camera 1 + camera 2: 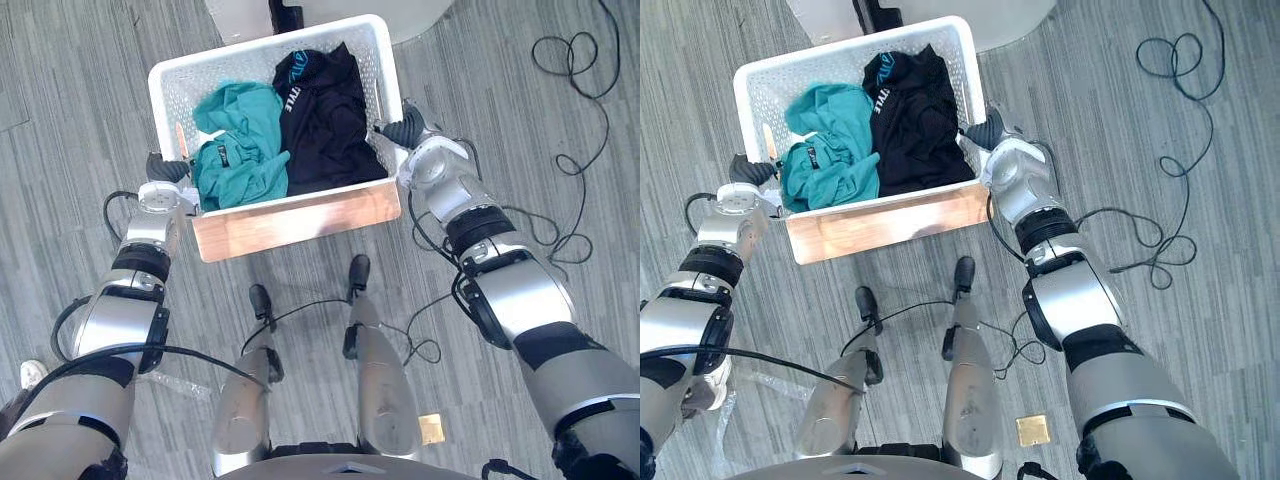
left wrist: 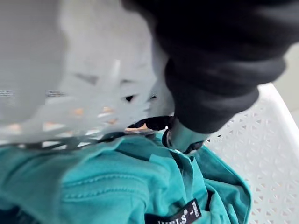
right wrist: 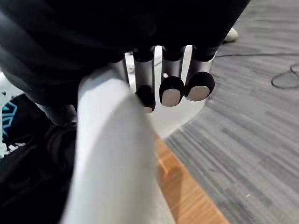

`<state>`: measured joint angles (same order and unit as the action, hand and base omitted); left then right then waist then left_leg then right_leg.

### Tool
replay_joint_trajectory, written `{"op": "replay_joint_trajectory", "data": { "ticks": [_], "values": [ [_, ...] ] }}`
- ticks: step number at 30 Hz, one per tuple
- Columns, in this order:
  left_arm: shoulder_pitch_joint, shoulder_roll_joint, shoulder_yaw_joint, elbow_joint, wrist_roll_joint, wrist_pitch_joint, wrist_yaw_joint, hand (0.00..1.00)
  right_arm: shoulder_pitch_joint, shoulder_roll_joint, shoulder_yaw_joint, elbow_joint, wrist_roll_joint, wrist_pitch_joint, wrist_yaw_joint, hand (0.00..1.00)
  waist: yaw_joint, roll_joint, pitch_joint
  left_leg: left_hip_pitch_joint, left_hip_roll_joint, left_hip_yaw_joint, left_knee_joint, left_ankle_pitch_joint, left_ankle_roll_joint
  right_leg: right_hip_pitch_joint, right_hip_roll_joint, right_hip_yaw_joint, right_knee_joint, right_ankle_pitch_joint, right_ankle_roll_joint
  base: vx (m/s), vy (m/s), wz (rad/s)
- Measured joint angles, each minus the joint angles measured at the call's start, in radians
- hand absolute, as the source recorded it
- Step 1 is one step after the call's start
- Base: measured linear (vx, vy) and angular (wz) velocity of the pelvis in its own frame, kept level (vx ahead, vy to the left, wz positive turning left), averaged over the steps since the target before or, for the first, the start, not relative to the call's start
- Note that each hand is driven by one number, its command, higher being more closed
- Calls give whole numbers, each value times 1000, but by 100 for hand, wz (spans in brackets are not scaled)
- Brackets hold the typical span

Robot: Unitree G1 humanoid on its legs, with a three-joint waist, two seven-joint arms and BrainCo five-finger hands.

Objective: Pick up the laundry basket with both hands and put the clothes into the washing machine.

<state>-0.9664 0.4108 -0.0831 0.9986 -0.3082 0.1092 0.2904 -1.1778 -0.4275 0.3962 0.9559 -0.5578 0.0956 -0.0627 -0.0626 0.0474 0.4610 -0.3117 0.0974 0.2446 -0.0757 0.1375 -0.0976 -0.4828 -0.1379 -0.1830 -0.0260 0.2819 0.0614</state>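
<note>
White basket point(image 1: 178, 95) — right robot hand point(image 3: 172, 70) fast on rim, left robot hand point(image 1: 166, 167) seemingly too.

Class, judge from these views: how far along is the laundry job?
Done: the right hand curls over the rim of the white perforated plastic basket; the left hand sits against the opposite side. In hand: the two-handed hold; whether it is lifted is unclear. Left: the teal garment and black garment lie inside, not yet loaded.

A wooden box point(image 1: 300, 225) stood on the grey striped floor point(image 1: 80, 90). A small tan square point(image 1: 431, 428) lay flat on that floor, well apart from the box. What looked like a white shoe point(image 1: 30, 374) showed far left.
</note>
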Motion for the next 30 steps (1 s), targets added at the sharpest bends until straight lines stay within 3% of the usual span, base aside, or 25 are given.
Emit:
{"op": "replay_joint_trajectory", "data": {
  "ticks": [3, 8, 16, 19, 21, 23, 26, 30],
  "values": [
    [1, -1, -5, 0, 5, 3, -7, 100, 3, -25, 50, -2, -79, -2, 31, 100, -6, 0, 0, 2, 1, -12, 3, 0, 0, 13, 1, -14, -6, 0, 0, 10, 7, 9],
    [2, -15, -18, 0, 8, 6, -13, 100, 24, -52, 73, -5, -115, -2, 43, 100, -7, -5, -2, 5, 4, -27, 6, 1, -1, 31, 2, -23, -12, 0, 0, 10, 8, 9],
    [41, -33, -19, -8, -5, 10, -15, 100, 92, -49, 55, -50, -82, 21, 60, 100, -6, -6, -1, 34, 4, -26, 7, 0, -1, 60, 3, -22, -12, -1, -1, 0, 0, 0],
    [98, -48, -18, -56, -37, 10, -17, 100, 159, -21, -34, -91, 28, 48, 53, 100, -6, -6, -1, 49, 4, -26, 9, -2, -1, 76, 3, -22, -13, -3, -2, 0, 0, 0],
    [141, -61, -18, -97, -77, 11, -22, 100, 216, 14, -128, -153, 202, 79, 15, 100, -7, -6, -1, 59, 4, -27, 14, -3, -1, 89, 3, -22, -13, -4, -1, 0, 0, 0],
    [192, -68, -18, -155, -91, 12, -23, 100, 281, 30, -188, -238, 278, 101, -16, 100, -8, -7, -1, 73, 4, -28, 15, -5, -2, 103, 3, -23, -13, -4, -1, 0, 0, 0],
    [319, -80, -17, -313, -133, 13, -21, 100, 421, 63, -280, -398, 407, 106, -71, 100, -15, -7, -1, 97, 4, -40, 21, -11, -5, 137, 2, -32, -16, -11, 2, 20, 17, 6],
    [477, -89, -16, -509, -152, 6, -12, 100, 594, 102, -339, -595, 486, 105, -108, 100, -23, -7, -1, 137, 7, -55, 24, -22, -4, 187, 2, -47, -16, -27, 4, 40, 32, 10]
  ]
}}
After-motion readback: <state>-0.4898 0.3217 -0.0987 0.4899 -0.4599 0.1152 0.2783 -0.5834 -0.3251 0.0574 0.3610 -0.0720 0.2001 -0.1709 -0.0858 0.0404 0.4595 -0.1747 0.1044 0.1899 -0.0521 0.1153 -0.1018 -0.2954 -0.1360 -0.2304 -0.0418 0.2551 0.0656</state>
